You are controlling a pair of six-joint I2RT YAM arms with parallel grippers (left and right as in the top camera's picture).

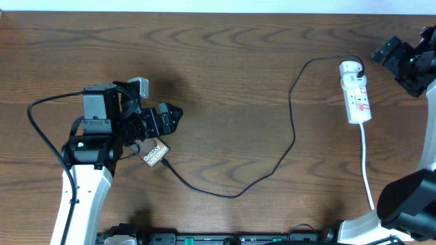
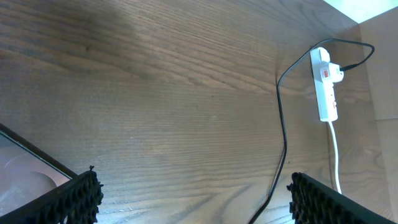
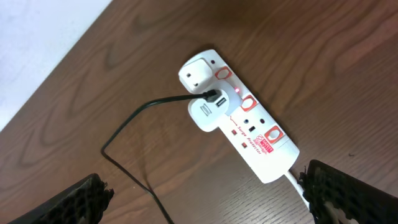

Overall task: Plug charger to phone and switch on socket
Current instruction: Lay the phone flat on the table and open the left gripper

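The phone (image 1: pixel 155 152) lies flat by the left arm, its white lettering showing; one corner shows in the left wrist view (image 2: pixel 25 180). The black charger cable (image 1: pixel 293 136) runs from the phone's near end in a loop to a white adapter (image 3: pixel 208 112) plugged into the white socket strip (image 1: pixel 356 92). A small red light (image 3: pixel 239 93) glows on the strip (image 3: pixel 249 127). My left gripper (image 1: pixel 174 116) is open and empty just beyond the phone (image 2: pixel 193 193). My right gripper (image 1: pixel 381 54) is open and empty, above and right of the strip (image 3: pixel 205 193).
The strip's white cord (image 1: pixel 366 163) runs toward the front edge at the right. The cable (image 2: pixel 283 137) and strip (image 2: pixel 326 87) also show in the left wrist view. A pale wall edge (image 3: pixel 37 50) borders the table's far side.
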